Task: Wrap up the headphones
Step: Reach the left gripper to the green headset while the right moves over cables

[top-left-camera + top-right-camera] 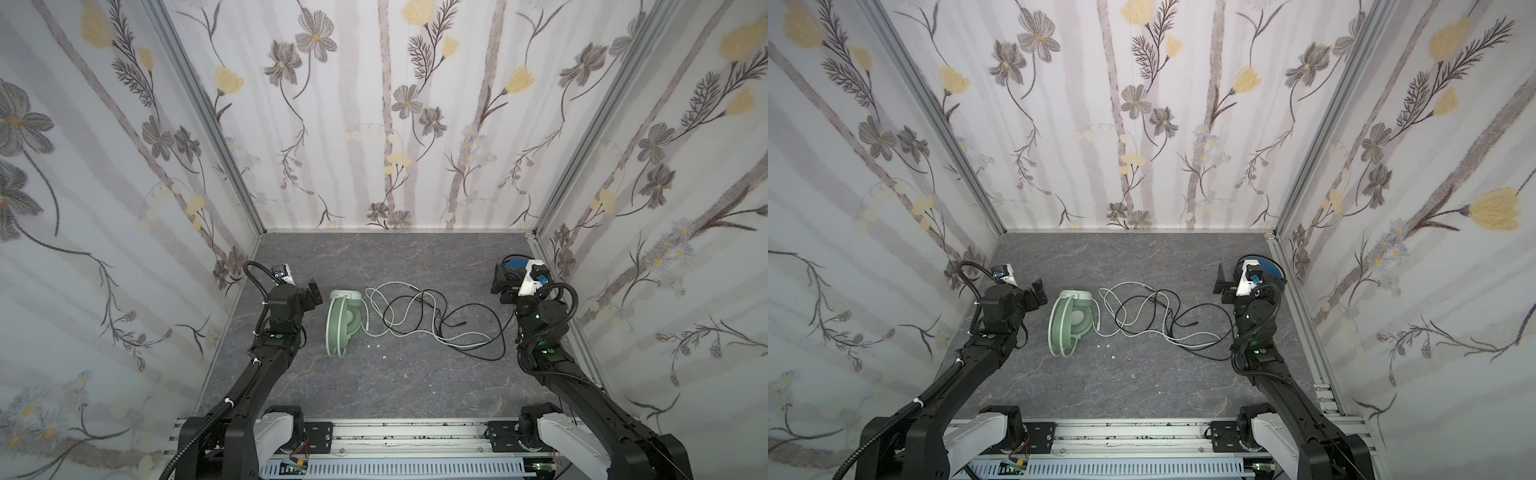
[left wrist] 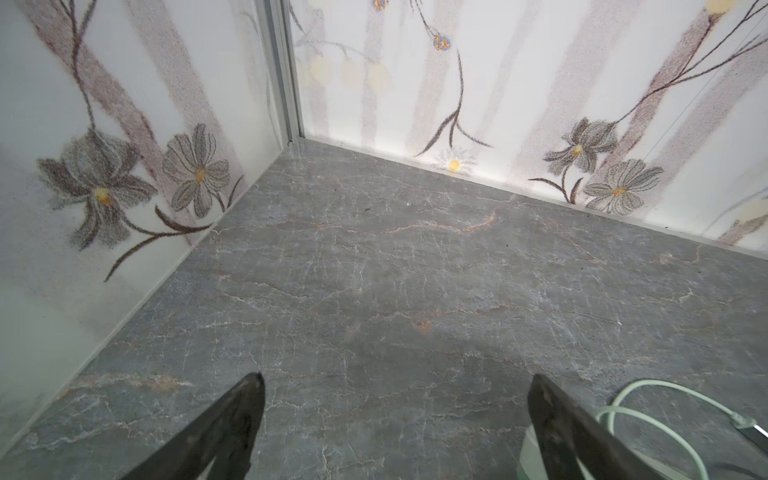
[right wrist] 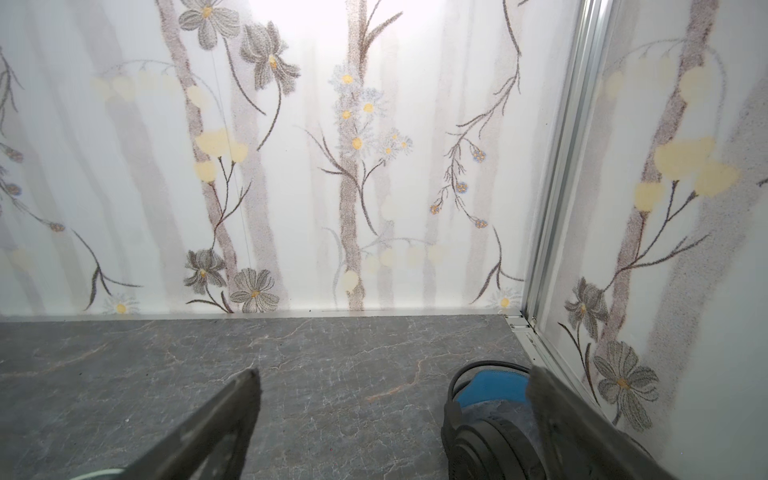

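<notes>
Untangling advised first: whitish cable [image 1: 390, 283] and black cable [image 1: 456, 323] lie crossed; left hand [image 2: 397, 377] and right hand [image 3: 394, 371] both released, empty; separate strands before coiling.

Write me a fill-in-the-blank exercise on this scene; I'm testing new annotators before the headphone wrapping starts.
The pale mint-green over-ear headset lies beside the ____ arm's gripper.
The black over-ear headset by the right gripper has a ____ inner headband.
Both grippers' jaws stand ____, holding nothing.
Across the whitish cable on the grey marbled tabletop runs a thin ____ cable.
Missing words: left, blue, open, black.
</notes>
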Controlling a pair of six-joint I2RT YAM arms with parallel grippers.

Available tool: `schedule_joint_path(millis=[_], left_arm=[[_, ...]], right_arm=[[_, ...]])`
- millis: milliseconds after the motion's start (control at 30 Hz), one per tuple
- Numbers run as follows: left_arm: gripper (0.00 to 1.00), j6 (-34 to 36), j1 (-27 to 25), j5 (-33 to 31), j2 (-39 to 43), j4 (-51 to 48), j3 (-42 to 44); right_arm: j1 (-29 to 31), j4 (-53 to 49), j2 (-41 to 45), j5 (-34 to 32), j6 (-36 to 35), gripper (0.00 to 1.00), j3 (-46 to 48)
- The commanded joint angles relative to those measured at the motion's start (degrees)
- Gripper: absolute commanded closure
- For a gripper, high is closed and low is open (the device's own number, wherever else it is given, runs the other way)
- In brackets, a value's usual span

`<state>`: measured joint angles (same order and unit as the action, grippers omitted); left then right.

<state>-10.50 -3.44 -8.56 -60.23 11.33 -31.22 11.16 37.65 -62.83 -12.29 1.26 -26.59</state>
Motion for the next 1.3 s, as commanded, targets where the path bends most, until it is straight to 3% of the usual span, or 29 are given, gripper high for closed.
schedule_joint_path(millis=[0, 200, 300, 433, 567, 967, 1267], left_arm=[[0.0, -7.2, -0.2, 2.3, 2.1, -13.0, -3.7], [0.0, -17.1, -0.9, 3.4, 3.9, -35.7, -15.1], [0.0, -19.7, -1.1, 7.5, 3.9, -41.7, -18.6], [0.0, -21.3, -2.9, 12.1, 3.5, -48.1, -22.2], [0.0, -23.6, -7.1, 11.2, 3.6, -53.8, -25.0], [0.0, -31.5, -23.8, -3.0, 11.0, -74.1, -30.6], [0.0, -35.7, -32.7, -7.5, 8.0, -76.2, -31.6]], right_arm=[[1.0, -17.4, -0.4, -5.8, 7.0, 0.0, -6.0], [4.9, -36.3, -4.9, -8.0, 13.7, 0.0, -20.0], [6.8, -44.2, -9.1, -9.1, 16.0, 0.0, -25.9], [8.5, -55.3, -14.9, -5.4, 19.4, 0.0, -33.2], [13.0, -58.7, -14.1, -3.2, 20.5, 0.0, -34.3], [24.7, -62.4, -10.7, -3.0, 20.9, 0.0, -34.1], [29.1, -62.0, -12.5, -1.9, 23.1, 0.0, -33.3]])
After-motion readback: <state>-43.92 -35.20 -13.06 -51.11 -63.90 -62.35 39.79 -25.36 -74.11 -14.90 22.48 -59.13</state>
